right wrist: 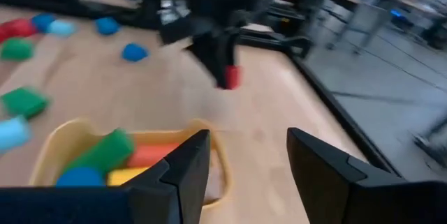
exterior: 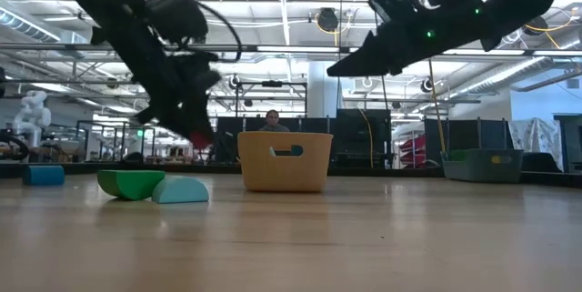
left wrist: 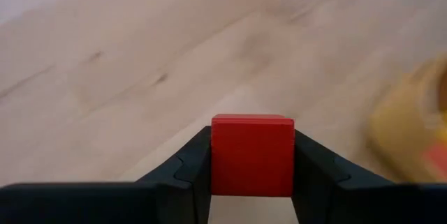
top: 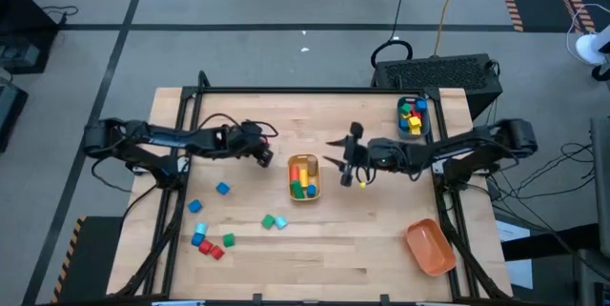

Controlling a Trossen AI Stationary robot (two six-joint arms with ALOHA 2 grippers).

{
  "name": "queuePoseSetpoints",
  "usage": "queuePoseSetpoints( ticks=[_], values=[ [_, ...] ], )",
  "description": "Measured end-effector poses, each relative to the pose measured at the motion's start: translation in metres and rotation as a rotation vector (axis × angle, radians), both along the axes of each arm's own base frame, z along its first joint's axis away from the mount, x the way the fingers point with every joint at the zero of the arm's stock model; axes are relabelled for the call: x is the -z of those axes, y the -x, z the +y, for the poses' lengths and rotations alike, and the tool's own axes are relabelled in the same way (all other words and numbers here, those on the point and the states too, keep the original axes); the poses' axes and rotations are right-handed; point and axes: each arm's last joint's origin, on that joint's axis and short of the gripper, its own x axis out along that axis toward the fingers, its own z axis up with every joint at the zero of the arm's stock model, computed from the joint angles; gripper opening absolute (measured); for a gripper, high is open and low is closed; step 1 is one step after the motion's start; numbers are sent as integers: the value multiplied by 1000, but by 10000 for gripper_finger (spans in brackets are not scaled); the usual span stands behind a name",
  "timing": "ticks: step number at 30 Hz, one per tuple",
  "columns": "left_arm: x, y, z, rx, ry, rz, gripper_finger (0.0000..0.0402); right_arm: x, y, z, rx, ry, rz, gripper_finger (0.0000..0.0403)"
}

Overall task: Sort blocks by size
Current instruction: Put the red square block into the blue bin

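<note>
My left gripper [top: 264, 156] is shut on a red cube [left wrist: 251, 155], above the table just left of the yellow bin [top: 304, 192]. The cube also shows in the low view [exterior: 202, 137] and the right wrist view [right wrist: 232, 77]. My right gripper [right wrist: 248, 161] is open and empty, in the air right of the yellow bin [right wrist: 49, 151]. That bin holds green, orange, blue and yellow blocks. Loose blocks lie on the table's near left: blue [top: 222, 189], green [top: 269, 220], cyan [top: 281, 222], red [top: 200, 240]. My left gripper pinches the red cube by two opposite side faces [left wrist: 218, 161] between its two fingers. The fingers slant down toward the table. The cube is lifted clear of the table, tilted with the gripper.
A teal bin [top: 422, 115] with several blocks stands at the far right. An orange bin [top: 429, 247] stands at the near right. A small yellow part shows on my right arm's wrist. A person [exterior: 272, 121] shows in the room behind the table.
</note>
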Motion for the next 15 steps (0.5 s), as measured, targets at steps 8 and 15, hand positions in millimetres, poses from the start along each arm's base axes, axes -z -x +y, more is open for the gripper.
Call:
queuePoseSetpoints(
  ticks=[8,15],
  values=[
    [-25,-19,-15,131,-9,-295,138,14,-9,7,-118,45,25,176],
    [-41,-30,-27,197,-26,-493,138,6,-13,9,-58,89,-86,176]
  ],
)
